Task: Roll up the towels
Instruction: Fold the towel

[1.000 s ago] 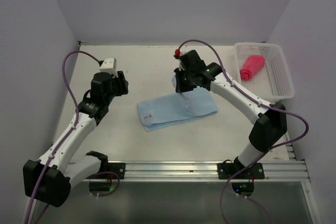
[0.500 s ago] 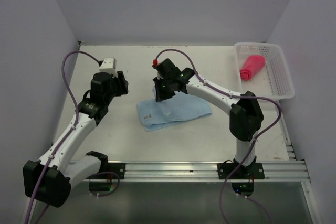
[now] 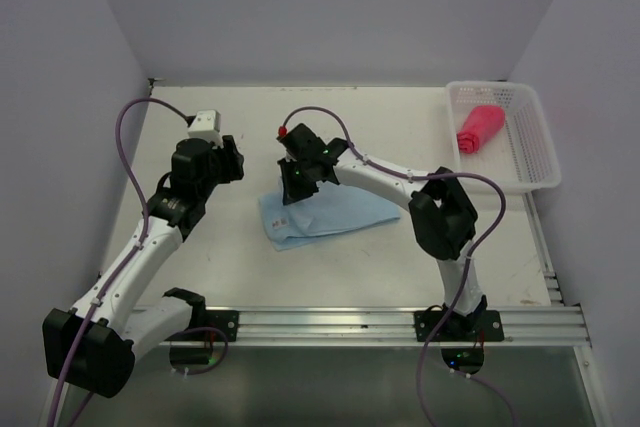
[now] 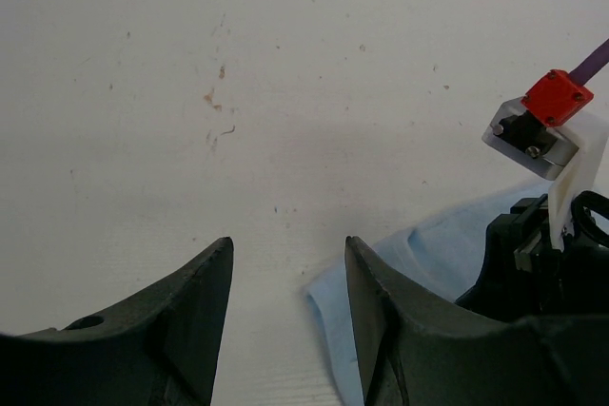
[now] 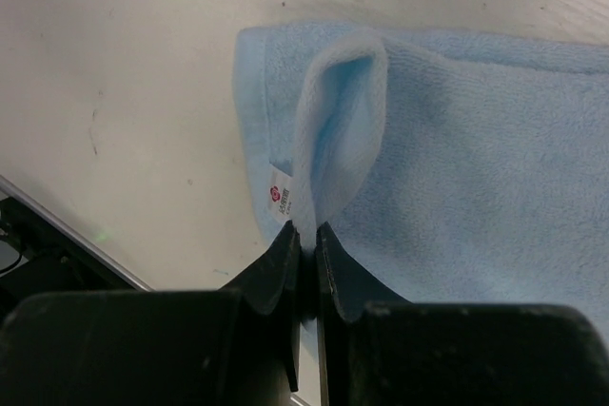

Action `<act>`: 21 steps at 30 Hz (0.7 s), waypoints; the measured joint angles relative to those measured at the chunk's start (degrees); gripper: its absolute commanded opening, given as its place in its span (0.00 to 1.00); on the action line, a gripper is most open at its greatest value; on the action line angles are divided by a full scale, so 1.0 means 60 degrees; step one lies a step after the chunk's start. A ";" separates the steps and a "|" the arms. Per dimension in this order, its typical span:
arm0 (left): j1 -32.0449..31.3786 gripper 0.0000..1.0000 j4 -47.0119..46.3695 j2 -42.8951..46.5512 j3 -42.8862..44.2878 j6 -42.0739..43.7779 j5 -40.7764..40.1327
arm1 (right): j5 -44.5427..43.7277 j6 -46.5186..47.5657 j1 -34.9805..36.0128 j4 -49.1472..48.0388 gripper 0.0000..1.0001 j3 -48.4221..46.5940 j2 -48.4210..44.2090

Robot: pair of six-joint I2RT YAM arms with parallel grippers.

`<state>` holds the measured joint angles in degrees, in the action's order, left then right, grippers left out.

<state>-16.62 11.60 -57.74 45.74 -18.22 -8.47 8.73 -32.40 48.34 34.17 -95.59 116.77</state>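
A white plastic mesh basket [image 3: 528, 152] stood on the white table [image 3: 250, 272], in the table's far right corner, its long side along the table's right edge. A silver metal rail [image 3: 330, 323] ran along the table's near edge, and plain pale walls [image 3: 330, 7] closed the table in at the back and on both sides. The tabletop bore small brownish specks and scuffs [image 4: 214, 97]
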 measured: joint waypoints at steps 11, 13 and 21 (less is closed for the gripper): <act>0.0000 0.55 0.0004 0.0018 0.0000 0.0000 0.0000 | -0.0018 -0.0124 0.0350 -0.0066 0.00 -0.0572 0.0226; 0.0000 0.55 0.0000 0.0044 0.0000 0.0000 0.0000 | -0.0029 -0.0157 0.0401 -0.0069 0.00 -0.0597 0.0226; 0.0000 0.55 0.0000 0.0109 -0.0004 0.0000 0.0000 | -0.0215 -0.0175 0.0448 0.0029 0.00 -0.0718 0.0226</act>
<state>-16.62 11.60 -57.08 45.71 -18.22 -8.47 7.44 -33.45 51.03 34.35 -99.90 118.13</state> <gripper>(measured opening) 0.544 0.088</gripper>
